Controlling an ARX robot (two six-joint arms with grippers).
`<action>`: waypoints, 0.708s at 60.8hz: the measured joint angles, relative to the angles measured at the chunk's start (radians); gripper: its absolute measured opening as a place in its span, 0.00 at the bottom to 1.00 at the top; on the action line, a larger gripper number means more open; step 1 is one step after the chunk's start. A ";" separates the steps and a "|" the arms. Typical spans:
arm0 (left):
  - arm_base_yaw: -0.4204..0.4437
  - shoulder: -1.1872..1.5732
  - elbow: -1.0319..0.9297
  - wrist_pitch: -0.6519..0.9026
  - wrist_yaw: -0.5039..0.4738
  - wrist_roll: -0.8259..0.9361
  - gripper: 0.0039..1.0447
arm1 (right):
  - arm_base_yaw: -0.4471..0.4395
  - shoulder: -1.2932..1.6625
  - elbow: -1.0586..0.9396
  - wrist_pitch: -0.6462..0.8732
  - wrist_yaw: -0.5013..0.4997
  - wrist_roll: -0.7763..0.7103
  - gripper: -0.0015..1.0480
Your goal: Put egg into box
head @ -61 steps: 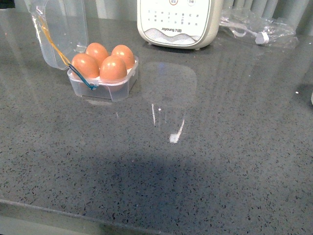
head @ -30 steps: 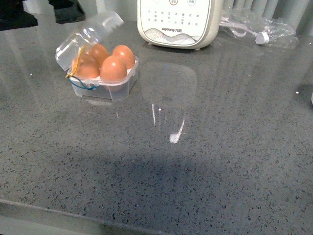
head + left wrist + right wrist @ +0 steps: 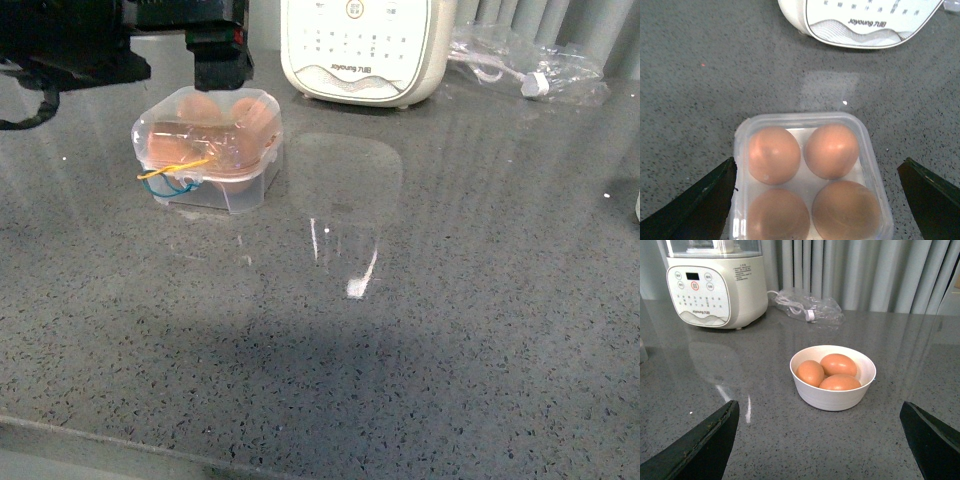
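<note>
Left arm's black gripper [image 3: 215, 55] hangs right over the small clear plastic four-cell egg box [image 3: 208, 150] near the far left corner of the grey speckled stone desk [image 3: 420, 330], pointing down. Cream-white appliance [image 3: 865, 22] by the far edge reads "Joyoung". Left claw spread wide, fingers [image 3: 700, 205] either side of the box, gripping nothing. Lid's down; four orange-brown eggs inside, incl. the egg [image 3: 774, 155]. Right claw [image 3: 820, 450] also wide open, empty, facing a white bowl [image 3: 833, 377] w/ three more eggs. Crumpled clear plastic bag [image 3: 807, 307] sits by the far edge.
</note>
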 joint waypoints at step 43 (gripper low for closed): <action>0.110 -0.853 -0.304 -0.231 -0.077 0.204 0.94 | 0.000 0.000 0.000 0.000 0.000 0.000 0.93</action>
